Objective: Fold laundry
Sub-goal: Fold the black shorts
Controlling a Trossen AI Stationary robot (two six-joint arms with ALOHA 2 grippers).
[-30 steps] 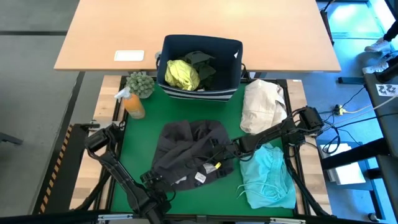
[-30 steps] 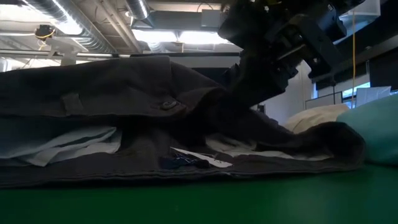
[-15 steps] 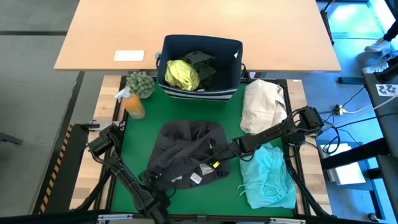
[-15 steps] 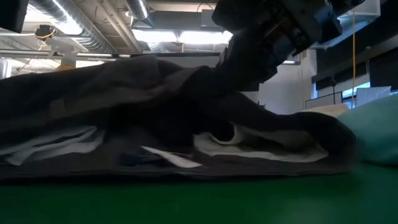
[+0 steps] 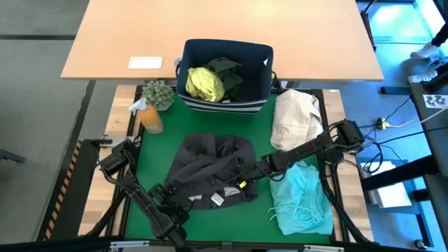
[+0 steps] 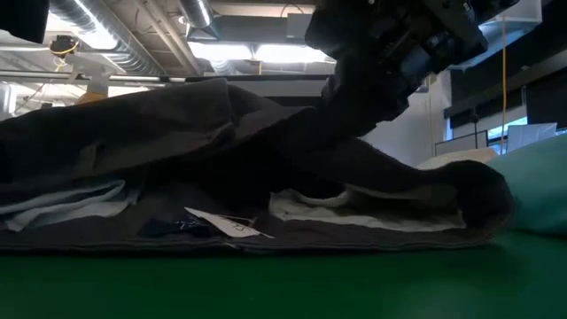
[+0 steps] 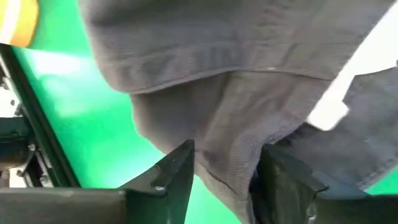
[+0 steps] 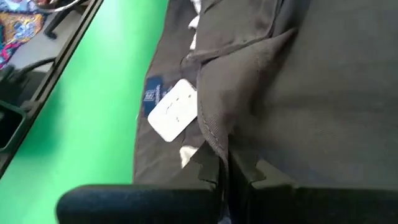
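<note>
Green mat point(image 5: 150, 157) covers the work surface, framed by dark rails; in the low view, ceiling ducts and strip lights show behind. Charcoal grey garment point(image 5: 210, 171) lies crumpled mid-mat near the front edge, long axis running from the front-left corner toward the back-right, a white tag point(image 5: 217, 200) showing at its front hem. Left gripper point(image 5: 170, 198) low at the garment's front-left corner, fingers point(image 7: 177, 171) spread with a fold of grey cloth between them, arm angled in from the left rail. Right gripper point(image 5: 246, 173) at the garment's right edge, jaws pressed together, pinching a grey fold; arm stretched in from the right. Turquoise garment point(image 5: 302, 199) front right; cream bundle point(image 5: 295, 115) behind it. Farther back, navy bin point(image 5: 225, 77) holds a yellow-green shirt point(image 5: 204, 82) and dark clothing; spray bottle point(image 5: 149, 116) and small plant point(image 5: 157, 93) back left; wooden table point(image 5: 224, 28) beyond.
</note>
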